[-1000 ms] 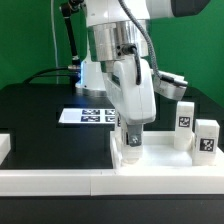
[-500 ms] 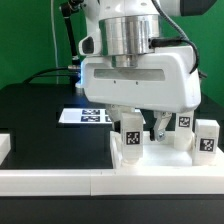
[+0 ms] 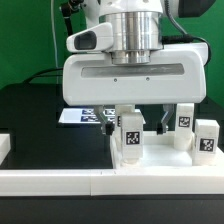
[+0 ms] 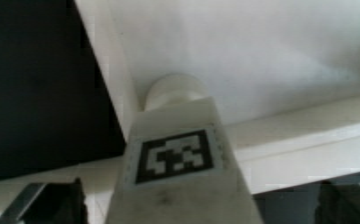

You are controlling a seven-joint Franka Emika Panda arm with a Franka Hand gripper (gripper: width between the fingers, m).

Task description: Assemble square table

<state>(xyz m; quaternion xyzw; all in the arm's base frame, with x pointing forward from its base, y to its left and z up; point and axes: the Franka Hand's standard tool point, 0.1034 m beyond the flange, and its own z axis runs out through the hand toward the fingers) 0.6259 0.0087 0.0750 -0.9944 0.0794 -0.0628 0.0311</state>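
Observation:
A white blocky table leg (image 3: 129, 137) with a black-white tag stands upright on the white square tabletop (image 3: 160, 160), near its corner at the exterior view's left. My gripper (image 3: 131, 124) is right above it, its wide hand facing the camera and one finger on each side of the leg. In the wrist view the leg (image 4: 177, 150) rises between my dark fingers (image 4: 49, 203), with a gap on both sides, so my gripper (image 4: 195, 208) is open. The tabletop (image 4: 283, 60) lies below.
Two more tagged white legs (image 3: 185, 120) (image 3: 207, 138) stand at the exterior view's right. The marker board (image 3: 88, 116) lies on the black table behind my hand. A long low white rail (image 3: 100, 182) runs along the front, with a white block (image 3: 4, 147) at the far left.
My hand has turned about a quarter turn around the upright leg, from side-on to broadside. The leg and its tag have stayed where they were.

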